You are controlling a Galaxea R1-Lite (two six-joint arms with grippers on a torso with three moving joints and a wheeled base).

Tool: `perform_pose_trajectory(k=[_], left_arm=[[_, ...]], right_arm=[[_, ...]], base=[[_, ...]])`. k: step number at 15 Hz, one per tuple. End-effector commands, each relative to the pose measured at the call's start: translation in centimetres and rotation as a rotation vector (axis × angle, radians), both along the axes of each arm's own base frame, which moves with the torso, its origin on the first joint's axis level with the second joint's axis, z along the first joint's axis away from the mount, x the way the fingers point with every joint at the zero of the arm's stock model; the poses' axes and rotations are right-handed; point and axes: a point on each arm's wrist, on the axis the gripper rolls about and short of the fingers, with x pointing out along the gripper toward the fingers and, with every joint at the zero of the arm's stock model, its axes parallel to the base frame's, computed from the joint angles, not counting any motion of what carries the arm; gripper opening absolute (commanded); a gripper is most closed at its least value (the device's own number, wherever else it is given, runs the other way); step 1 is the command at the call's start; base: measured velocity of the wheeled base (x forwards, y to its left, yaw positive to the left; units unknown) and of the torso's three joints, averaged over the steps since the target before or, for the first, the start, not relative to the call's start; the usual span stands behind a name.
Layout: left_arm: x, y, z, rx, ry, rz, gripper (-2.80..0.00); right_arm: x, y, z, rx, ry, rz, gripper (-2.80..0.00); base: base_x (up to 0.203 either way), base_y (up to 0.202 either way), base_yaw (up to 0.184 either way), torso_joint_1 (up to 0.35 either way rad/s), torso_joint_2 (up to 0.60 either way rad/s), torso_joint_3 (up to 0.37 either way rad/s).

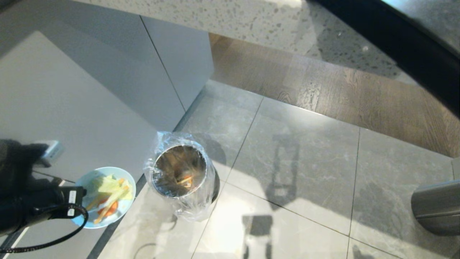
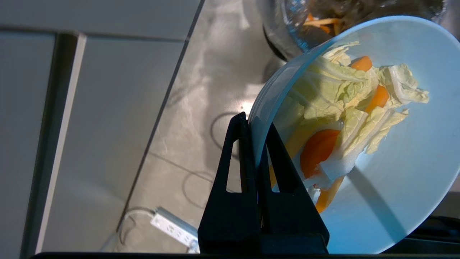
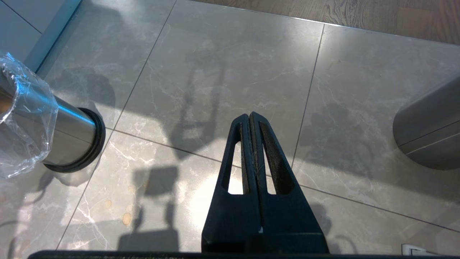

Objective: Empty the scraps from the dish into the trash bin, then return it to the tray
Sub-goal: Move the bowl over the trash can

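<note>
The left pincer is clamped on the rim of the dish, one finger inside the wall and one outside. In the head view the arm's black bulk covers the near side of the dish, so the grip itself shows only from the left wrist. The dish hangs in the air above the floor, just beside the trash bin and apart from it. From the wrist it looks tilted towards the bin. The scraps are still inside it: pale cabbage pieces, orange carrot slices and a few thin sticks, heaped against the lower wall.

The trash bin stands on the grey floor tiles close to the foot of a pale cabinet. Its crinkled clear liner is folded over the rim. Some orange and pale bits lie at its bottom, but the reflections in the steel make them hard to sort out.

The right pincer hangs over bare tiles, fingers pressed together on nothing. It is outside the head view. A larger dark grey cylinder is cut off at the right edge. The tray is in none of the views.
</note>
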Motion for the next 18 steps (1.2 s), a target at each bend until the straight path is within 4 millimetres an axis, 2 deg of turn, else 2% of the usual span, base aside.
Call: perform_pose_trajectory(k=[1, 9, 14, 18], left_arm=[[2.0, -1.3, -1.1, 0.032, -0.006, -0.086, -2.80], [8.3, -1.5, -4.6, 0.287, -0.140, -0.244, -2.80], [9.6, -1.4, -6.2, 0.494, -0.079, -0.351, -2.80], [10.5, -1.8, -5.9, 0.588, -0.074, -0.336, -2.80]], right_arm=[[0.0, 0.0, 0.0, 0.001, 0.000, 0.000, -2.80], [0.0, 0.0, 0.0, 0.001, 0.000, 0.000, -2.80], [0.0, 0.0, 0.0, 0.001, -0.002, 0.000, -2.80], [0.0, 0.0, 0.0, 0.001, 0.000, 0.000, -2.80]], base=[[0.000, 0.000, 0.000, 0.000, 0.00, 0.000], [0.000, 0.000, 0.000, 0.000, 0.00, 0.000], [0.000, 0.000, 0.000, 0.000, 0.00, 0.000], [0.000, 0.000, 0.000, 0.000, 0.00, 0.000]])
